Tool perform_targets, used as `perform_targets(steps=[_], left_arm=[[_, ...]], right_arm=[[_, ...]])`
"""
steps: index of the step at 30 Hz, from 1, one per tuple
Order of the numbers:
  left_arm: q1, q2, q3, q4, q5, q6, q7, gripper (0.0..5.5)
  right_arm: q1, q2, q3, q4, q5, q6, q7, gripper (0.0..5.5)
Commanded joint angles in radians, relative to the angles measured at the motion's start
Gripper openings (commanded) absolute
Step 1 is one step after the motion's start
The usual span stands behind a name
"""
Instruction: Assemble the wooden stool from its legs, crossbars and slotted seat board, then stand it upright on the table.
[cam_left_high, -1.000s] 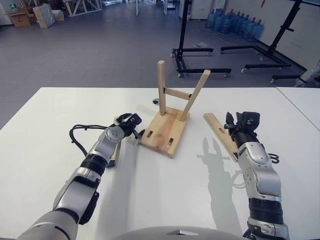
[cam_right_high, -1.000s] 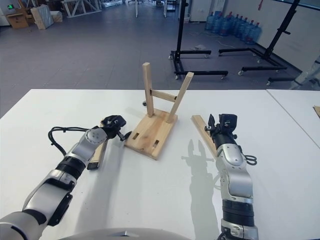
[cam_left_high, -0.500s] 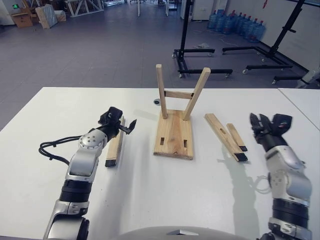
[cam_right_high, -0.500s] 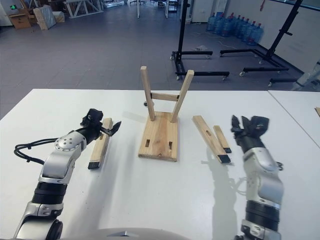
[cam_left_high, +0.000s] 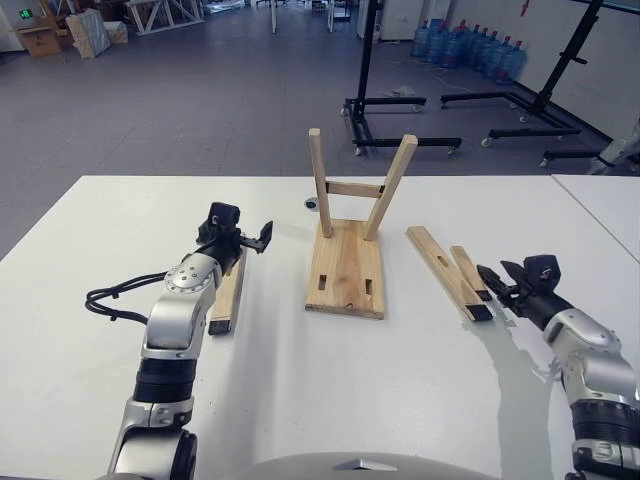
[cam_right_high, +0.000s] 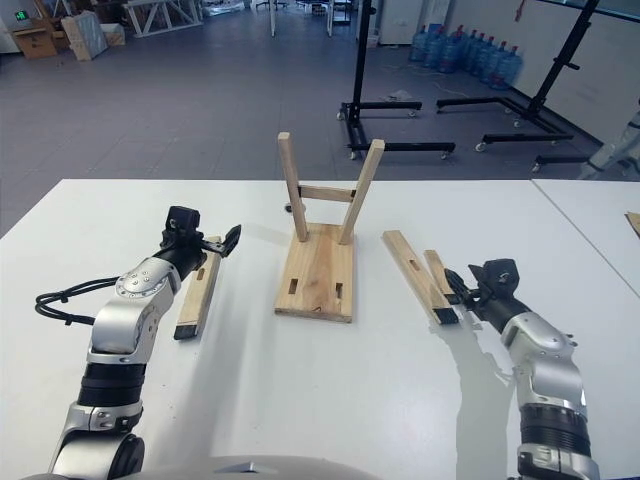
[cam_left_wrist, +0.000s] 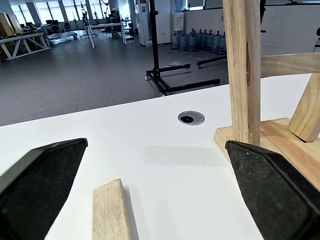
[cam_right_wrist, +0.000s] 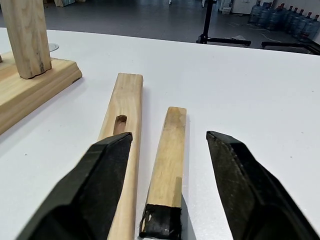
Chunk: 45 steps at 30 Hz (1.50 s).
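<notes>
My right pincer (cam_right_wrist: 170, 167) has dropped low since a moment ago. It is partly open and empty, still above the short black-tipped bar (cam_right_wrist: 167, 150), with the slotted leg (cam_right_wrist: 120, 150) just beside it. My left pincer (cam_left_wrist: 155, 192), also open and empty, hovers over another leg (cam_left_wrist: 111, 212). The seat board (cam_left_high: 345, 275) lies to its right.

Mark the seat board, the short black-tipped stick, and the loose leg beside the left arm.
seat board (cam_left_high: 345, 272): left eye view, bare middle of its top face.
short black-tipped stick (cam_right_wrist: 168, 162): right wrist view, midway along its length.
loose leg (cam_left_high: 228, 297): left eye view, middle of its upper face.
</notes>
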Motion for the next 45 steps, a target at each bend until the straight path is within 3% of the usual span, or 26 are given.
perform_targets(steps=[1,14,19,22,28,34,36,41,45], left_arm=[[0.008,-0.002,-0.015,-0.010,-0.003,0.015,0.005,5.09],[0.035,-0.003,-0.040,-0.014,0.001,0.016,0.006,5.09],[0.041,-0.007,-0.042,-0.018,0.001,0.019,0.013,5.09],[0.042,-0.006,-0.044,-0.017,-0.001,0.023,0.013,5.09],[0.045,-0.006,-0.062,-0.018,0.004,0.025,0.013,5.09],[0.040,-0.003,-0.060,-0.020,0.002,0.022,0.015,5.09],[0.037,-0.007,-0.055,-0.031,-0.005,0.028,0.016,5.09],[-0.064,-0.078,0.078,-0.118,-0.214,0.160,0.003,5.09],[-0.203,-0.166,0.259,-0.222,-0.588,0.371,0.028,5.09]], right_arm=[[-0.052,-0.018,0.034,0.095,-0.066,0.019,-0.050,2.97],[-0.082,-0.037,0.062,0.154,-0.089,0.032,-0.030,2.97],[-0.058,-0.008,0.104,0.178,-0.085,0.201,-0.032,2.97],[-0.054,-0.008,0.097,0.178,-0.075,0.252,-0.050,2.37],[-0.039,-0.030,0.159,0.188,-0.151,0.164,-0.064,1.36],[-0.041,-0.019,0.148,0.203,-0.143,0.131,-0.087,1.30],[-0.060,0.008,0.095,0.201,-0.116,0.099,-0.145,1.30],[-0.125,0.071,-0.028,-0.085,-0.160,-0.075,-0.434,1.30],[-0.233,0.081,0.027,-0.382,-0.182,-0.091,-0.476,1.30]])
